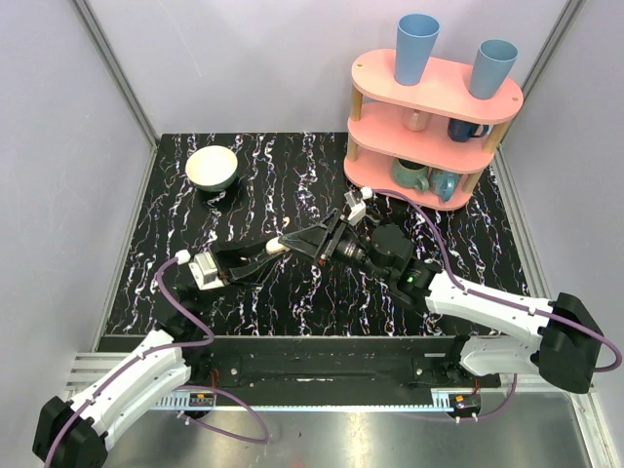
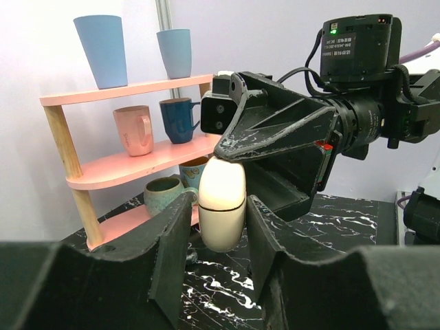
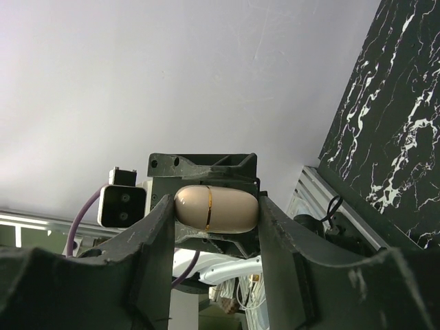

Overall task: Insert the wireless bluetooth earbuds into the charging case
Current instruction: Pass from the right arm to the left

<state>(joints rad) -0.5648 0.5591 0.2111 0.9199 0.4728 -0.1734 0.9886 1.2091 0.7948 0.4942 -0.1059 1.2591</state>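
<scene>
From above, the left claw [image 1: 271, 252] and the right claw [image 1: 298, 240] meet tip to tip over the black marbled table [image 1: 292, 185]. The charging case [image 1: 278, 245] sits right between their tips. In the left wrist view the case [image 2: 221, 199] stands upright between the left claw's fingers [image 2: 172, 240], its seam shut and its top tucked under the right claw's tips. The fingers lie just beside its flanks, and I cannot tell whether they press it or stand a hair off. In the right wrist view the case [image 3: 216, 210] lies crosswise between the right claw's fingers, pinched at both ends. One small beige earbud lies on the table just behind the claws' tips (with the lid shut the other may sit inside, though nothing proves it). This looks like a handover of the closed case, early in the task. Next, one claw needs to let go cleanly and back straight away, so that the other holds the case square without twisting it.
</scene>
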